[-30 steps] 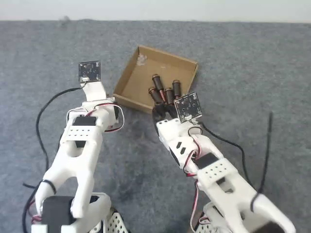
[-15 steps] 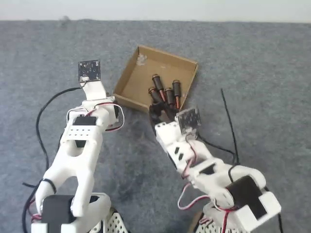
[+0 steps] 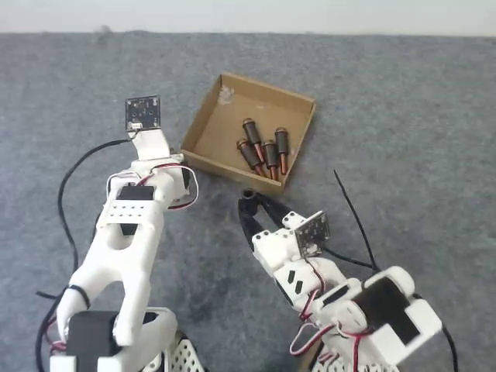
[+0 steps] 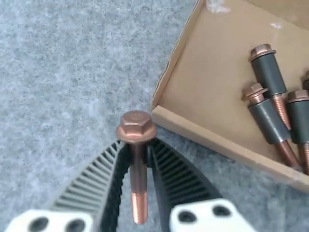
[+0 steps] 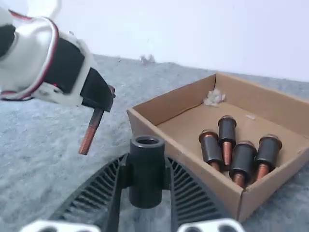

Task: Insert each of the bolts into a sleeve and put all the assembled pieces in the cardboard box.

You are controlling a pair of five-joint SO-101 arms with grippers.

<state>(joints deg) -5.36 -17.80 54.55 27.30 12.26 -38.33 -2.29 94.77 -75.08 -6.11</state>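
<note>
**Item 1. Copper-coloured hex-flange steel bolt (image 4: 137,164).** Clamped by its shank in the left gripper (image 4: 137,145), just under the head, with the threaded tip free. It is held above the grey carpeted surface (image 3: 403,116), just beside the box's near-left corner.
Handling (judged): rigid, dense for its size, smooth and likely to twist in the grip. The ribbed pads on the plain shank are the best hold, because they leave the thread clear for entry.

**Item 2. Shallow brown cardboard box (image 3: 267,89).** It sits open-topped between the two arms. Inside, four assembled bolt-and-sleeve pieces (image 3: 263,151) lie side by side toward the near-right wall.
Handling (judged): the round bodies will roll. Each is best taken across the sleeve, since a bolt could slide out if tipped head-down.

**Item 3. Short black cylindrical sleeve (image 5: 146,174).** The right gripper (image 5: 146,169) is closed on its outer wall. It stands upright with the bore open at the top, in front of the box's near wall and apart from it.
Handling (judged): light, stiff or slightly rubbery, and not fragile. A mid-wall hold keeps the mouth clear. Bolt and sleeve are not yet joined, and lining up the two axes will be the delicate part.
</note>
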